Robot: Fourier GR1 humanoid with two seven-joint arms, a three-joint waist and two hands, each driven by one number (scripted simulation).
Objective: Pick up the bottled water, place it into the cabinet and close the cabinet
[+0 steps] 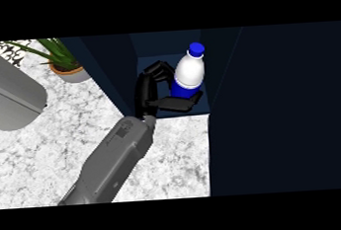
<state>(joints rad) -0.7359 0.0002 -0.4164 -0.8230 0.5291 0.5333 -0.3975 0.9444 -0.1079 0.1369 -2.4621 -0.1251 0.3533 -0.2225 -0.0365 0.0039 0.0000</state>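
Left hand [151, 91] curled round bottled water [188, 75] inside open cabinet [223, 84].

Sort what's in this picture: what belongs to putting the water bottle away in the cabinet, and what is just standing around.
Belongs to the job:
- bottled water, upright inside the cabinet
- cabinet, dark blue, open
- the one hand in view, curled round the bottle; which hand it is I cannot tell

Standing around:
- potted plant, back left on the counter
- grey rounded object at the left edge

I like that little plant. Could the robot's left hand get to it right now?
Probably not right now. The left hand is curled round the water bottle inside the cabinet, and the cabinet's side wall stands between it and the potted plant.
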